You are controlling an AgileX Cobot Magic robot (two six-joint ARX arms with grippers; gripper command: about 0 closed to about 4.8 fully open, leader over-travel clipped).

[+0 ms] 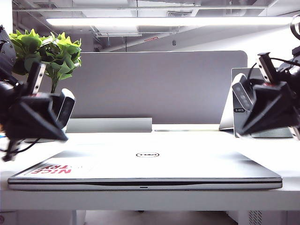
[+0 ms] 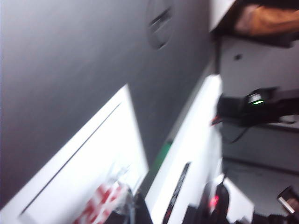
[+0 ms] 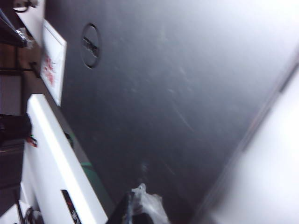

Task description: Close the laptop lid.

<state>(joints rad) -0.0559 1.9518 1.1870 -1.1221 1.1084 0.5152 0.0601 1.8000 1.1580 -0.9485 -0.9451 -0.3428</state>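
The left claw [image 1: 63, 110] hangs above the left end of the laptop lid [image 1: 150, 161], touching nothing; it is shut. The right claw [image 1: 243, 101] hovers likewise at the right. The lid lies shut, flat on the white counter [image 1: 281, 154].

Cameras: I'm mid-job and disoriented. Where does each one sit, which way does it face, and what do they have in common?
Exterior view: low at the table's front edge, facing the shut laptop lid; left claw and right claw hang above its two ends, with the plant and grey divider behind.
Left wrist view: on the left arm, looking down at the lid; blurred, claw barely visible.
Right wrist view: on the right arm, looking down at the lid; only a claw tip shows.
Shared: all three show the logo and red-lettered sticker.
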